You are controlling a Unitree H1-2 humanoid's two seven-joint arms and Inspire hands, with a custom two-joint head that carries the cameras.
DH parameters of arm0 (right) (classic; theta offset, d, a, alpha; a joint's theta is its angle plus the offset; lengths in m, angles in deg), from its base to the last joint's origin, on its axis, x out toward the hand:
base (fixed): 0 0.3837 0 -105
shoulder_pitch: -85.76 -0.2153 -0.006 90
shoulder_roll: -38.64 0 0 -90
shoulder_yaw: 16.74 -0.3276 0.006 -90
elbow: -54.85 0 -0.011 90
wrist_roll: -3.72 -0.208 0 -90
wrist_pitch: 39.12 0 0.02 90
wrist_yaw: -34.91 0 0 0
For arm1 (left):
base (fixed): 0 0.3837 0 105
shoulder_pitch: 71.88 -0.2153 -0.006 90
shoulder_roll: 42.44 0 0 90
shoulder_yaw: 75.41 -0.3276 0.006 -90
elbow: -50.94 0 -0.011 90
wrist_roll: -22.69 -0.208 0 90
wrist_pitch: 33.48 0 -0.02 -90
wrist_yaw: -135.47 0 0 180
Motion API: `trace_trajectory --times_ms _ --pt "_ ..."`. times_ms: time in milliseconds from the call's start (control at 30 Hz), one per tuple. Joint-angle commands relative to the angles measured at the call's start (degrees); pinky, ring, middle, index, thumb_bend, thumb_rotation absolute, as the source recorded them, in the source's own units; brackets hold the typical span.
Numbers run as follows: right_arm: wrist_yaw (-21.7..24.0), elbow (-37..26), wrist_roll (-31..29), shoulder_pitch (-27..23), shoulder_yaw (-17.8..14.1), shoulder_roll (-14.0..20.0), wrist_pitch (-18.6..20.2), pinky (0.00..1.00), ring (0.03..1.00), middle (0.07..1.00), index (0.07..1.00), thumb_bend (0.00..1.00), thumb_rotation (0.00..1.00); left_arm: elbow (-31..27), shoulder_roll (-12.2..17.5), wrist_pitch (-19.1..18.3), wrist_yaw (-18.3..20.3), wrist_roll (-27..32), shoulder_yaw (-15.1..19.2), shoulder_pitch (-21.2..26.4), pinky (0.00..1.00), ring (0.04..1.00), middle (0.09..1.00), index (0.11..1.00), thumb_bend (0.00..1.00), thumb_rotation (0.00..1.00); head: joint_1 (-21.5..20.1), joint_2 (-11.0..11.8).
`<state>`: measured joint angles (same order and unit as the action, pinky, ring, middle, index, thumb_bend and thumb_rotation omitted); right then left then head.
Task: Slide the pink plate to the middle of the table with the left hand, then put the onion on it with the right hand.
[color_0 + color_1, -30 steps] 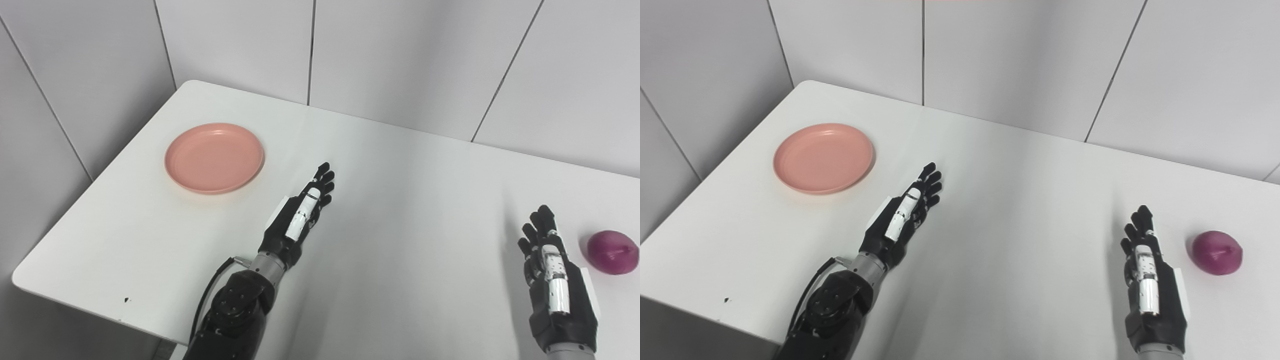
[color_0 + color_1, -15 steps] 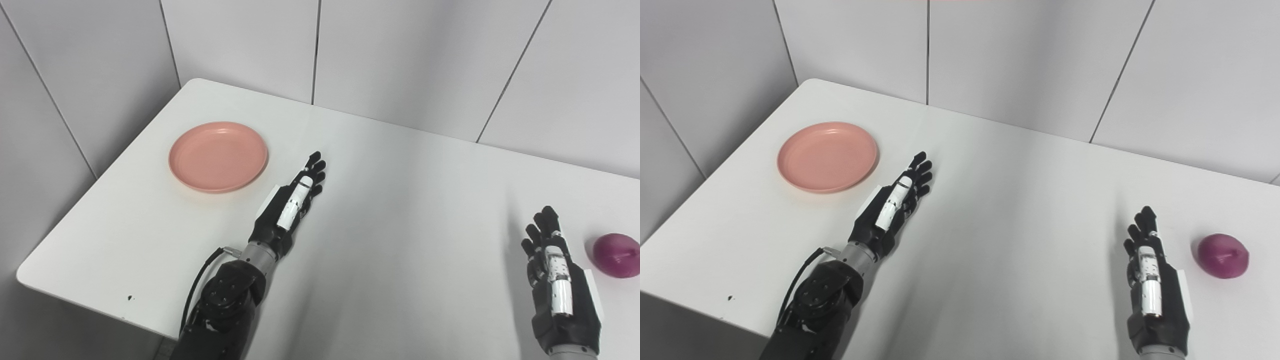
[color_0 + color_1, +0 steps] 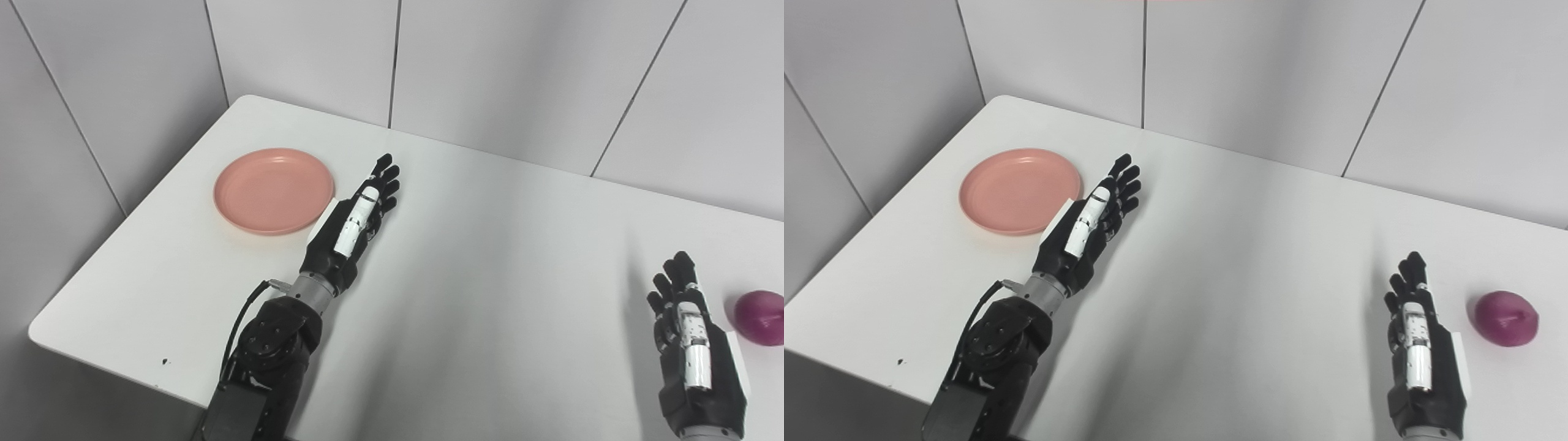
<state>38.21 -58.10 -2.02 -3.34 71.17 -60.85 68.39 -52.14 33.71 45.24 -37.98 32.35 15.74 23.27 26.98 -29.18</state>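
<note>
White rectangular table (image 3: 490, 294) is seen from above, set into a corner of grey panelled walls (image 3: 306, 55). A small dark speck (image 3: 164, 361) is noted nr the table's front-left edge.

Round shallow pink plastic plate (image 3: 269, 191) is found at approx 10 o'clock from table centre, flat on the surface, nothing on it. It is not at mid-table.

Left hand (image 3: 352, 223), black w/ white panels, is placed just beside the plate at the plate's 3–4 o'clock side. Fingers (image 3: 384, 177) are held straight, extended and close together, pointing toward 1 o'clock; nothing is gripped. Hand is turned on edge, back toward the plate. In the right eye view its near edge is seen overlapping the plate rim; actual contact cannot be confirmed. Black forearm (image 3: 269, 343) is seen entering from the bottom edge, w/ a thin black cable looped at the wrist.

Right hand (image 3: 1421, 355), same black-and-white build, is positioned at approx 4 o'clock from table centre, nr the front edge. Fingers are extended and slightly spread, pointing to 12 o'clock; nothing is held.

Round purple-red onion (image 3: 1507, 318) is located just beside the right hand, at its 2–3 o'clock, on the table, apart from the hand. In the left eye view it is cut by the frame edge.
</note>
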Motion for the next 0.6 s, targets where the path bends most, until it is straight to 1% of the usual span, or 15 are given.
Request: trace_trajectory --times_ms 0,67,133,300,433,500,567 --pt "0.16 -1.03 -0.47 -1.41 -0.02 -0.16 -0.46 1.00 1.000 1.000 1.000 0.00 1.00 -2.06 0.15 1.27 -0.49 -0.23 0.11 2.49 1.00 0.998 1.000 0.987 0.42 1.00 -0.41 -0.11" --pt "0.14 -1.17 -0.45 -1.42 0.06 -0.20 0.01 1.00 1.000 1.000 1.000 0.00 1.00 -2.21 0.30 1.35 -0.48 -0.02 0.32 2.71 1.00 0.997 1.000 0.989 0.43 1.00 -0.55 -0.20" --pt "0.16 -0.80 -0.51 -1.41 0.01 -0.19 -0.45 1.00 1.000 1.000 1.000 0.00 1.00 -2.37 0.52 1.50 -0.41 0.25 0.62 3.04 1.00 0.996 1.000 0.990 0.43 1.00 -0.73 -0.19" --pt "-0.02 -1.39 -0.90 -1.29 -0.05 -0.57 0.06 1.00 1.000 1.000 1.000 0.00 1.00 -2.38 1.43 2.78 -0.34 -0.24 1.27 3.74 0.98 0.975 0.993 0.975 0.46 1.00 -0.57 -0.27" --pt "0.04 -1.53 -0.63 -1.17 0.07 -0.39 0.23 1.00 1.000 1.000 1.000 0.00 1.00 -3.06 2.81 1.70 -0.05 0.46 2.14 4.45 0.99 0.981 0.990 0.969 0.48 1.00 -0.65 -0.13" --pt "0.00 -1.76 -0.69 -1.14 0.12 -0.45 0.62 1.00 1.000 1.000 1.000 0.00 1.00 -3.08 3.17 1.95 -0.11 0.86 2.59 4.76 0.99 0.985 0.990 0.968 0.48 1.00 -0.65 -0.13" --pt "0.07 -1.40 -1.21 -1.23 -0.11 -0.57 0.23 1.00 1.000 1.000 1.000 0.00 1.00 -3.18 3.49 1.84 -0.19 0.94 3.01 5.19 0.99 0.986 0.987 0.966 0.49 1.00 -0.50 -0.01"
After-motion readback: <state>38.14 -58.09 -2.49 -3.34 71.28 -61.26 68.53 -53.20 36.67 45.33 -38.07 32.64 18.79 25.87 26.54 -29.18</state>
